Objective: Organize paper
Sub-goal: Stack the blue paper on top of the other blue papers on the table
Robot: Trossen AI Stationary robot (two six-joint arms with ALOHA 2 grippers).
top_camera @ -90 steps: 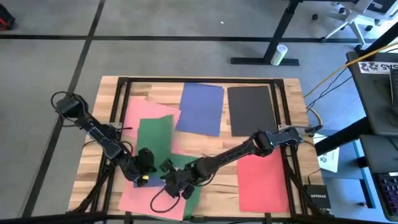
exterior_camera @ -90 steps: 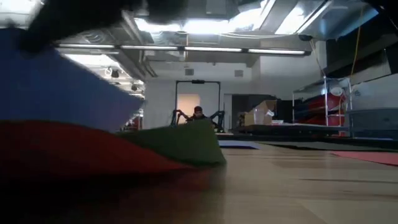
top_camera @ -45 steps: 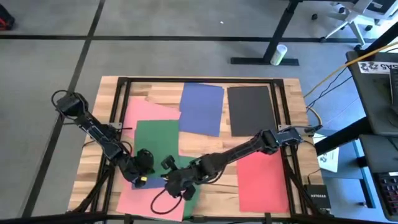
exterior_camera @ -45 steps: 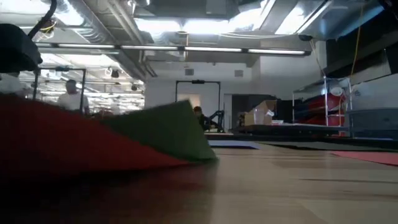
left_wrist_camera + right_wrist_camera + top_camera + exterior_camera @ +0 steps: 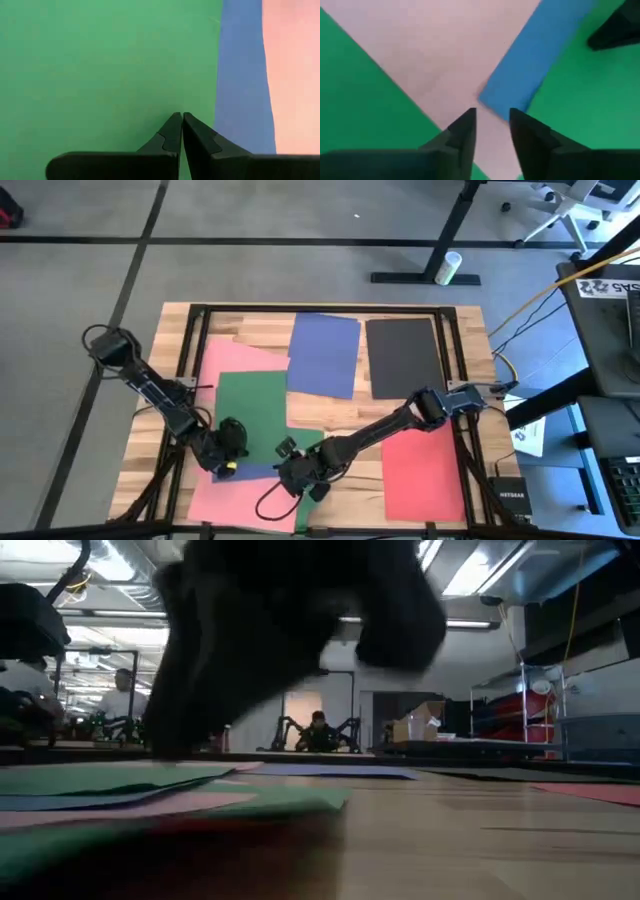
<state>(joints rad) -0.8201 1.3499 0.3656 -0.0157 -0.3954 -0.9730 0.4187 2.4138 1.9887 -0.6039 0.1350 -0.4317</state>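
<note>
I logged two legible markings from the overhead camera: "NETGEAR" in white letters on a small black box beside the desk, and "SAS", seemingly upside down, on a dark panel at the frame's edge.

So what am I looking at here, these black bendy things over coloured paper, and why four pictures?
Those are two robot arms, each ending in two-fingered jaws. One camera looks down from above, one sits at table height, and one rides on each wrist. On the wooden table lie coloured sheets: pink, green, blue, black and red. The left gripper has its jaws closed, tips on the green sheet. The right gripper, jaws slightly apart, hovers over a blue sheet's corner. Neither clearly holds anything.
</note>
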